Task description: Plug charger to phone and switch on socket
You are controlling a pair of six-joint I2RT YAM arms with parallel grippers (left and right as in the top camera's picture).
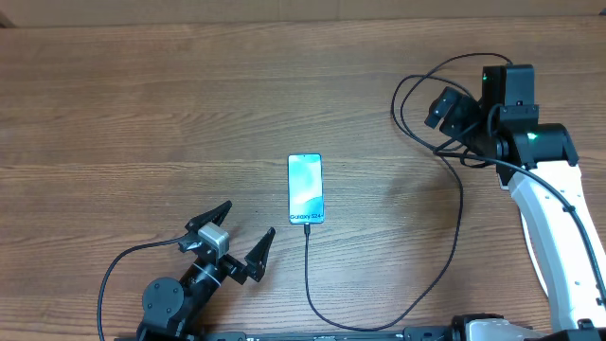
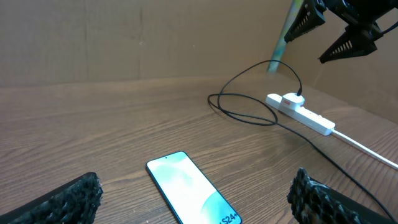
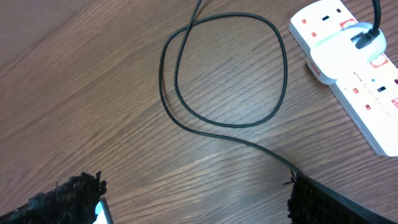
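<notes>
The phone (image 1: 305, 188) lies flat mid-table with its light blue screen up; it also shows in the left wrist view (image 2: 186, 186). The black charger cable (image 1: 460, 223) runs from the phone's near edge, curves right and loops up to the socket. The white socket strip (image 3: 348, 74) carries the cable's white plug (image 3: 367, 37); it also shows in the left wrist view (image 2: 301, 113) and is hidden under the right arm in the overhead view. My left gripper (image 1: 235, 242) is open and empty, near-left of the phone. My right gripper (image 1: 449, 107) is open and empty, above the strip.
The cable forms a loose loop (image 3: 224, 74) on the wooden table (image 1: 142, 114) beside the strip. The strip's thick white cord (image 2: 367, 148) trails off toward the near edge. The right arm's white link (image 1: 554, 237) stands along the right edge.
</notes>
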